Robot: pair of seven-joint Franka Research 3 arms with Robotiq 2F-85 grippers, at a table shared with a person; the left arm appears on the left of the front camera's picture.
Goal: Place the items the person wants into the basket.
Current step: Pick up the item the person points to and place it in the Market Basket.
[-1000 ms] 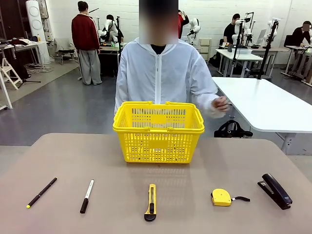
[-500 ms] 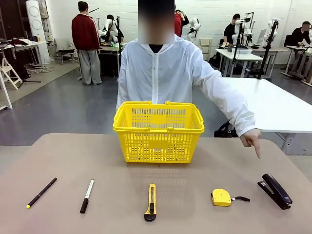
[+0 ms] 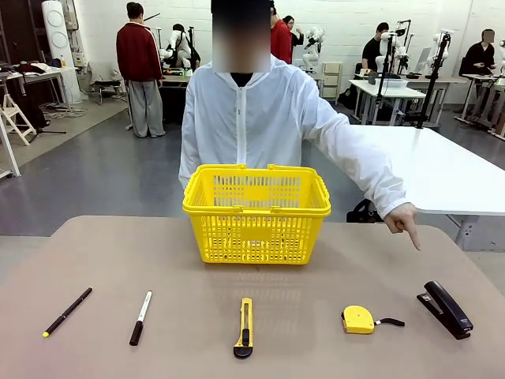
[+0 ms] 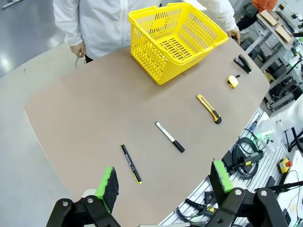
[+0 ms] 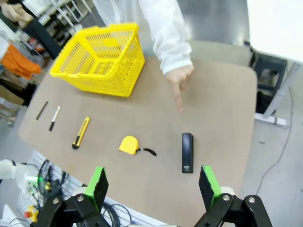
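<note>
The yellow basket [image 3: 256, 213] stands at the table's far middle, in front of the person [image 3: 252, 118]. Along the near edge lie the white-barrelled marker [image 3: 140, 317] and the yellow-and-black utility knife [image 3: 245, 327]. The person's hand [image 3: 405, 219] points a finger down at the table's right side, above the black stapler [image 3: 446, 309]. My left gripper [image 4: 164, 178] hangs open high over the near edge, nearest the pen and marker. My right gripper [image 5: 153, 183] is open too, high above the stapler [image 5: 187, 152], with the pointing hand [image 5: 179, 80] beyond it.
A thin black pen [image 3: 67, 311] lies at the near left and a yellow tape measure [image 3: 358, 319] sits between knife and stapler. Bare tabletop separates the row of tools from the basket. A white table [image 3: 434, 166] stands beyond at the right.
The person's arm has swung out from chest height and now points down at the table's right side. The tools, basket and grippers have not moved.
</note>
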